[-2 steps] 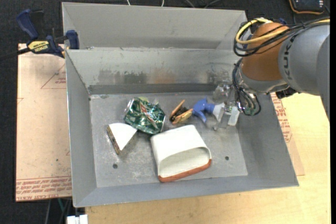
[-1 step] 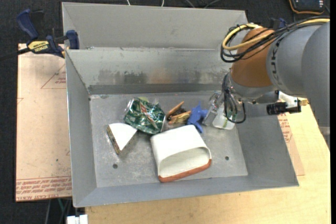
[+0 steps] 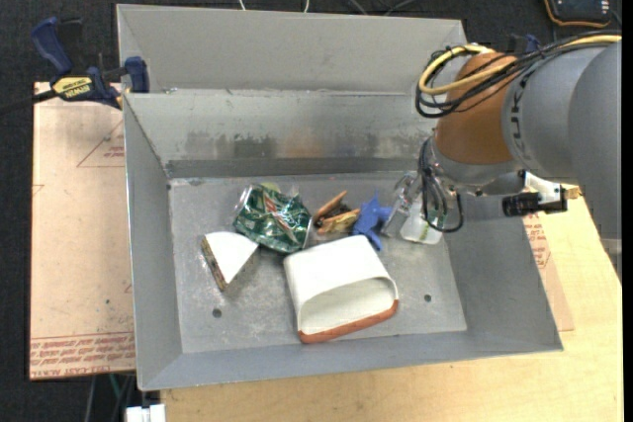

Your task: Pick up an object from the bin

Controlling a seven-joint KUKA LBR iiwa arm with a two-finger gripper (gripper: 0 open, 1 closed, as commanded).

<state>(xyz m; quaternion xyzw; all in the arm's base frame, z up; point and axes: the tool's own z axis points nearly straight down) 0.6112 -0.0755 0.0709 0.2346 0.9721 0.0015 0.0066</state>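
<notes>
My gripper (image 3: 412, 209) hangs low at the right of the bin floor, below the orange wrist cover. Just left of it lies a small blue plastic piece (image 3: 369, 219), close to the gripper; whether they touch I cannot tell. A small white and pale green thing (image 3: 421, 232) sits right under the gripper, and I cannot tell if it is held. A wooden clothespin (image 3: 333, 213) lies left of the blue piece. In front of them a white tub with a brown rim (image 3: 339, 289) lies on its side.
A crumpled green wrapper (image 3: 272, 216) lies at the middle left of the floor, with a white wedge-shaped block (image 3: 227, 257) in front of it. The bin's sloping walls rise on all sides, and the arm comes in over the right wall.
</notes>
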